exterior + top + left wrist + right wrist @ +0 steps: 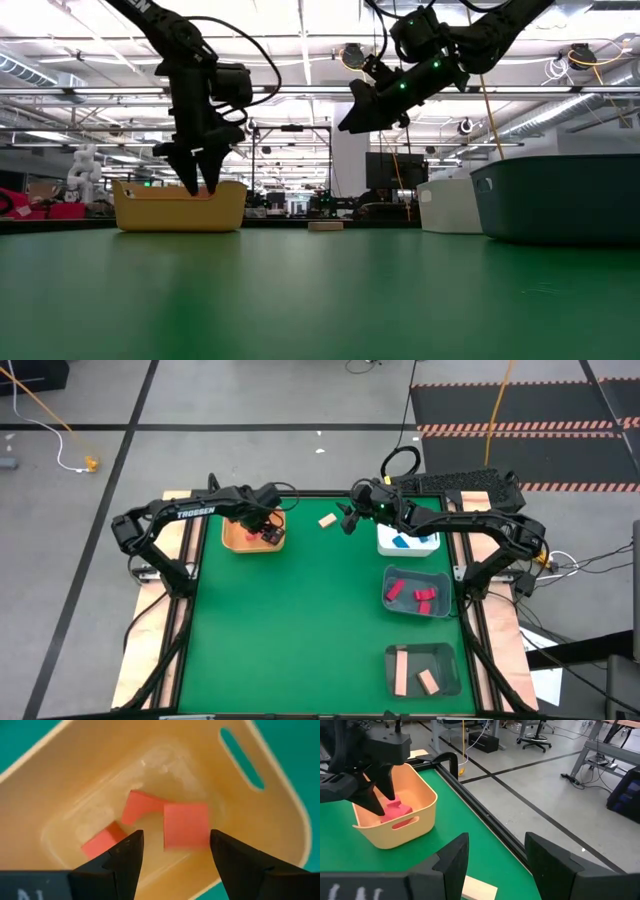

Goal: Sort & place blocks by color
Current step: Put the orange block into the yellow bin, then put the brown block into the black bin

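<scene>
Lying between left claw (172, 852) fingers: red block (186, 826)

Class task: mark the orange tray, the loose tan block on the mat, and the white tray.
orange tray (422, 790), right wrist view, its rim.
tan block (326, 520), high view, its top face.
white tray (450, 205), low view, its side wall.

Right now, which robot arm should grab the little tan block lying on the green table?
Probably the right: its open gripper hovers beside the tan block, while the left gripper is over the orange tray.
</scene>
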You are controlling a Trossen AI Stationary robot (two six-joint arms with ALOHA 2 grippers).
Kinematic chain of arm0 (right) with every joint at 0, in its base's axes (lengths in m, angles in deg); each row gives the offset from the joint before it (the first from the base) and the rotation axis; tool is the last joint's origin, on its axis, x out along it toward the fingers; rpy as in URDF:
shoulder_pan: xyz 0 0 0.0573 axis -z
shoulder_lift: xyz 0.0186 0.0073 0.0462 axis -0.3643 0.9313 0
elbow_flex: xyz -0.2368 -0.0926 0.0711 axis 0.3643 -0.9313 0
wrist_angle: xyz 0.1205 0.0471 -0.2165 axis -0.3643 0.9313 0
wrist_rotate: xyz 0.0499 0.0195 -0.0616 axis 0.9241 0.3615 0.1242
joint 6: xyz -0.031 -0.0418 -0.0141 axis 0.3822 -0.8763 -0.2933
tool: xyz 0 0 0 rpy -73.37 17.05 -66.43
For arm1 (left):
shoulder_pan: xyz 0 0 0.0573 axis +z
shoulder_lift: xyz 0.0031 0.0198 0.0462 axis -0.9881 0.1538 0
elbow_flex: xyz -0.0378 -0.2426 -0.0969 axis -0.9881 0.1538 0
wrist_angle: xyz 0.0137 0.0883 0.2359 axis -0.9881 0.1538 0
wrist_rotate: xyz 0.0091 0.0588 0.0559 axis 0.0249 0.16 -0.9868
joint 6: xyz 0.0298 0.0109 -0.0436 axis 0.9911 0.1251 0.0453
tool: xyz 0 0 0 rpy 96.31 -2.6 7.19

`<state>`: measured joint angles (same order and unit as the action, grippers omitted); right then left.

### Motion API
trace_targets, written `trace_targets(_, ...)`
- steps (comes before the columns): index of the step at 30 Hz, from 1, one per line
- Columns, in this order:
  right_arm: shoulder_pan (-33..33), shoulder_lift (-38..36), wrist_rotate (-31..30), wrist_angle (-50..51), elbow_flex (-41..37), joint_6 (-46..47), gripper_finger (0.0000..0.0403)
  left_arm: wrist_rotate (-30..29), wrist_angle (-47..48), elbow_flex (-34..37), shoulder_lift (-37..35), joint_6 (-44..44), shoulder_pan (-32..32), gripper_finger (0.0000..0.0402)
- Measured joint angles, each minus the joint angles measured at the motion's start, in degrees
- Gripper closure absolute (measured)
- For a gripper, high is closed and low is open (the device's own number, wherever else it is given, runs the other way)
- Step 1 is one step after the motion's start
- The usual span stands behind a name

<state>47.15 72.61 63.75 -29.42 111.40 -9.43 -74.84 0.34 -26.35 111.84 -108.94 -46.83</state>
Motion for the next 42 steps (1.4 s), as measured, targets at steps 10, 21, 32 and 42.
trace_targets(10, 0.00, 0.00, 0.17, 0.02, -0.02, -0.41, 0.0218, 0.07, -1.23, 0.00, 0.00, -4.28, 0.35, 0.0174)
trace_targets(21, 0.00, 0.00, 0.20, -1.70, -0.07, -0.43, 0.0218, 2.70, -1.17, 0.00, -0.08, -4.77, -2.58, 0.0174)
trace_targets(32, 0.00, 0.00, -2.88, -10.39, -0.07, 2.38, 0.0218, -1.23, -3.51, 0.00, -9.49, -7.55, -4.85, 0.0174)
trace_targets(42, 0.46, 0.00, -2.86, -10.81, -0.07, -0.81, 0.0218, 2.77, -23.51, -0.04, -16.65, -4.15, -7.77, 0.0174)
